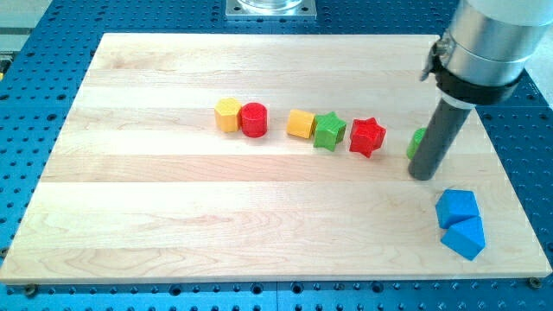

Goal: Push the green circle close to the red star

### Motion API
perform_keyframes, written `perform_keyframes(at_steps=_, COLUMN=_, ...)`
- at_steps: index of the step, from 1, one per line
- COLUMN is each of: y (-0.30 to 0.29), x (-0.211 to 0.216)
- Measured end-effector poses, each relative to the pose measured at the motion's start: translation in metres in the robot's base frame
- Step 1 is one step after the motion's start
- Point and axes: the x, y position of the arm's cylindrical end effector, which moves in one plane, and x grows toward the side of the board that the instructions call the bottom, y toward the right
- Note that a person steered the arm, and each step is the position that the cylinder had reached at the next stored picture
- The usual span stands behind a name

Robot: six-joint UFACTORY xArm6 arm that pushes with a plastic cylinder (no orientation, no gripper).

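The green circle (416,142) is mostly hidden behind my rod, with only its left edge showing at the view's right. My tip (422,175) rests on the board just below and right of it, touching or nearly touching it. The red star (367,136) lies a short gap to the left of the green circle. A green star (329,131) sits just left of the red star, with a narrow gap between them.
A yellow block (301,123) touches the green star's left. Further left, a yellow hexagon (228,114) and a red circle (254,119) sit together. Two blue blocks (456,207) (465,238) lie at the lower right, near the wooden board's edge (527,233).
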Motion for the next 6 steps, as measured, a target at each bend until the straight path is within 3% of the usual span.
perform_keyframes(at_steps=1, y=0.058, x=0.007)
perform_keyframes(at_steps=2, y=0.082, x=-0.029)
perform_keyframes(at_steps=5, y=0.025, x=-0.037)
perform_keyframes(at_steps=6, y=0.04, x=-0.041)
